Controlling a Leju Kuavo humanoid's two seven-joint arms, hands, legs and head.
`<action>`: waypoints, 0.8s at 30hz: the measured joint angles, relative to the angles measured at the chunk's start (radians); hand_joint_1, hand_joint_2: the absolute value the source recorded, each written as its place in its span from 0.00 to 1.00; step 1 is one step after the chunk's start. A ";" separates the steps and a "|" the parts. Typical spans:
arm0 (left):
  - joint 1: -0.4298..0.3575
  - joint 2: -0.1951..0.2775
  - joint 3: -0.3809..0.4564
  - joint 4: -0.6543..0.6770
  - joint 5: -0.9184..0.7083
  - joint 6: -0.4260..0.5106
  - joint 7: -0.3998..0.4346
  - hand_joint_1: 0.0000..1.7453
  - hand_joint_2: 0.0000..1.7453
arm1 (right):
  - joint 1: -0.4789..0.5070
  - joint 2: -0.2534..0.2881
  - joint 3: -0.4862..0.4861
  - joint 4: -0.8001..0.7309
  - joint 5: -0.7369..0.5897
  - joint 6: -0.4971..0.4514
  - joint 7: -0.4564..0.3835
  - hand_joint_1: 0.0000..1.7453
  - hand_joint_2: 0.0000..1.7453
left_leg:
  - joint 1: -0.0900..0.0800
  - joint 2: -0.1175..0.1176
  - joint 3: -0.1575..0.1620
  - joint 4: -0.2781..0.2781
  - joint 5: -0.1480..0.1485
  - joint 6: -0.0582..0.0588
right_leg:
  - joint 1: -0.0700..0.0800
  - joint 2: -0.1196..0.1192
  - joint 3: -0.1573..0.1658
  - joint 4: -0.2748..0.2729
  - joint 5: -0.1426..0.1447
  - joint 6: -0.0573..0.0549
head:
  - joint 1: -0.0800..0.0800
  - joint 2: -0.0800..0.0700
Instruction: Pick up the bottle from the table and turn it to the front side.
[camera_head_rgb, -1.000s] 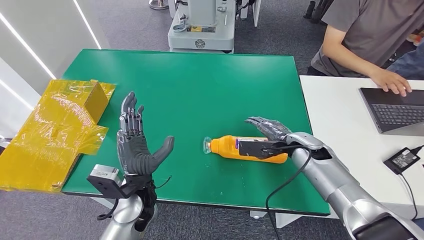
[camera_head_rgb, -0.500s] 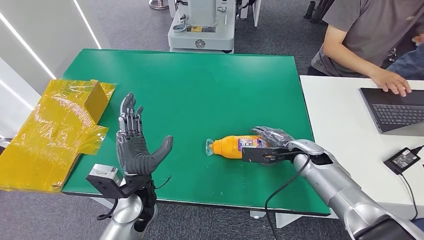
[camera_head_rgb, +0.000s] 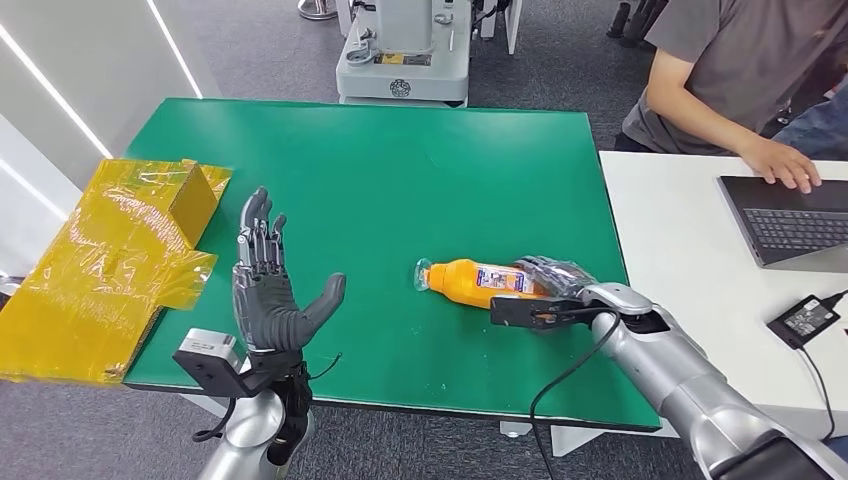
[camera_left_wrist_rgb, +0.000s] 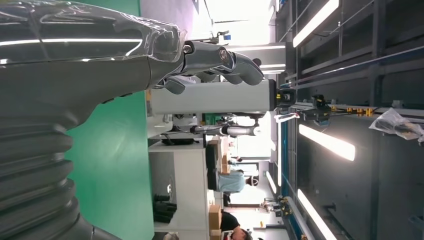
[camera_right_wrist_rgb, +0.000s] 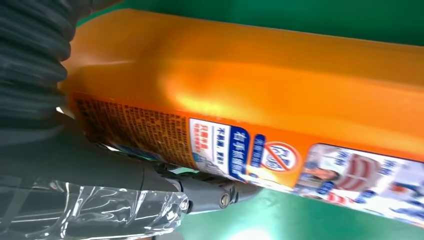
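Orange bottle (camera_head_rgb: 480, 284) lying flat, cap toward 9 o'clock, open right hand at base end.
Looks light, stiff, glossy-slick; best gripped mid-body across label. Left hand (camera_head_rgb: 268, 290) spread wide, holding nothing.

The left hand (camera_head_rgb: 268, 290) is raised upright over the near table edge, palm turned inward, fingers straight and apart, thumb out to the side, holding nothing. The right arm reaches in from the lower right, and the right hand (camera_head_rgb: 548, 290) lies low with its fingers open at the bottle (camera_head_rgb: 480, 282).
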 joint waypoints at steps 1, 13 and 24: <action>0.000 0.000 0.000 0.000 0.000 0.000 0.000 0.00 1.00 | 0.000 -0.001 0.001 0.001 0.003 -0.001 0.003 0.00 1.00 | 0.000 0.000 0.000 0.000 0.000 0.000 | 0.000 0.000 0.000 0.000 0.000 0.000 | 0.000 0.000; 0.005 0.000 -0.001 0.000 -0.005 0.009 0.002 0.00 1.00 | -0.001 -0.007 0.008 0.005 0.029 -0.011 0.026 0.95 1.00 | 0.000 0.000 0.000 0.000 0.000 0.000 | 0.000 0.000 0.000 0.000 0.000 0.000 | 0.000 0.000; 0.021 0.001 -0.001 -0.006 -0.011 0.017 0.003 0.00 1.00 | -0.001 0.002 0.022 0.006 0.060 -0.066 -0.001 1.00 1.00 | 0.000 0.000 0.000 0.000 0.000 0.000 | 0.000 0.000 0.000 0.000 0.000 0.000 | 0.000 0.000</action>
